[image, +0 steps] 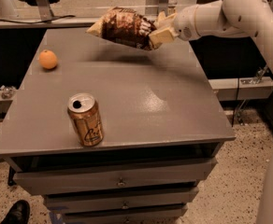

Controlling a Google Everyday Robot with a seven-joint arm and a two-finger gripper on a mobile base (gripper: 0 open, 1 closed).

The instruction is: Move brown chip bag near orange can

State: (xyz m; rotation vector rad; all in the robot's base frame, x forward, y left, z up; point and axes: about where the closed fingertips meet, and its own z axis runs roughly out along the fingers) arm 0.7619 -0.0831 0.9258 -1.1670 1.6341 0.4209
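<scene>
I have the end effector [158, 34] clamped on the right-hand end of the brown chip bag [125, 28], fingers pinched onto the crinkled end so the rest of the bag sticks out freely. The bag hangs in the air above the far edge of the table [150, 101], touching nothing, which I judge is the point: carried clear, it can travel without dragging across the surface.

The orange can [86, 120] stands upright near the front edge, well apart from the bag, so most of the carry is not yet done. A small orange fruit [48, 59] sits at the left, off the likely path.

The bag's long axis runs roughly side to side and close to level, its pale free end pointing left, away from the arm.
</scene>
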